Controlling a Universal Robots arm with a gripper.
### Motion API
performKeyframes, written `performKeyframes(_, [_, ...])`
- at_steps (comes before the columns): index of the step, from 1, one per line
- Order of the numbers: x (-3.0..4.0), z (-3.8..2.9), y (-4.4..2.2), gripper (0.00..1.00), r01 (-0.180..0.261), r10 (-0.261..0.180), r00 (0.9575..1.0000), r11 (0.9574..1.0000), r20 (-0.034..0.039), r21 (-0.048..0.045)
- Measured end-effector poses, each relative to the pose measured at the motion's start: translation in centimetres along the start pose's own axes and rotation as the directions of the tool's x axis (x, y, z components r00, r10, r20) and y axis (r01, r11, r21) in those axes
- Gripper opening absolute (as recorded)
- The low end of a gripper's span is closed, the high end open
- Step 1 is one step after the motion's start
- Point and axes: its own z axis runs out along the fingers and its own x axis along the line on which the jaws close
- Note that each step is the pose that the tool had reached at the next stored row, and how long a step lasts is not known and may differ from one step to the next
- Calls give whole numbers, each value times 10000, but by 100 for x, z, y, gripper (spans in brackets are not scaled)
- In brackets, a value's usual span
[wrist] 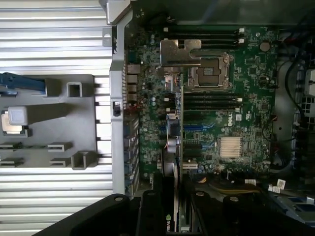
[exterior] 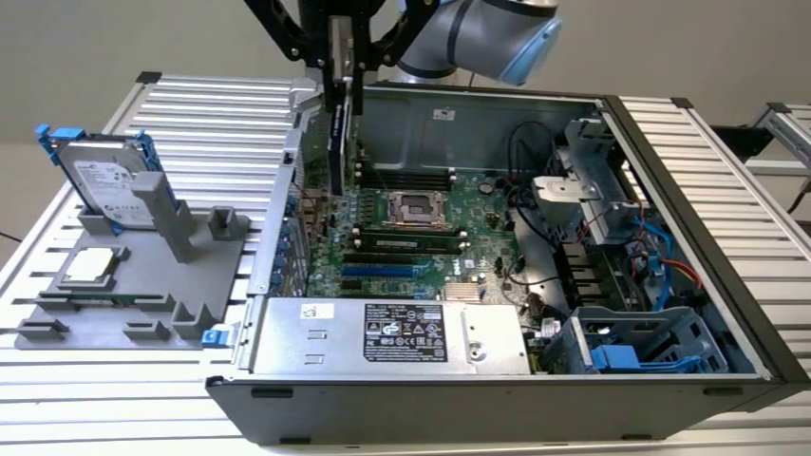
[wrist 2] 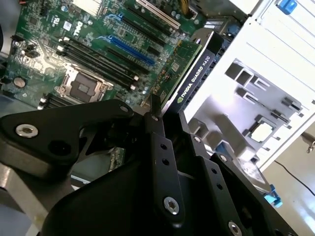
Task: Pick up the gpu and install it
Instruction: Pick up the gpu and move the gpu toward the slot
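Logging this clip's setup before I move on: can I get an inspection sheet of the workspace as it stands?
Surface: ribbed metal table, carrying an open computer case and grey fixture tray.
Job's things: gpu on edge, over the motherboard.
Clutter: hard drive and CPU chip on the tray.
Grippers: gripper shut on the gpu.
Cables: blue and red leads inside the case.
Surroundings: plain wall.

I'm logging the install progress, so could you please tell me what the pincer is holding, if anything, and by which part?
The pincer holds the gpu by its upper edge, the card hanging upright above the motherboard.
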Motion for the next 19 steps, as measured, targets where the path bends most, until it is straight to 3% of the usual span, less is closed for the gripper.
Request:
performKeyframes(13, [-171,1,5,0,0,0,10000,10000,0,0])
performKeyframes(19, [-217,1,6,0,0,0,10000,10000,0,2])
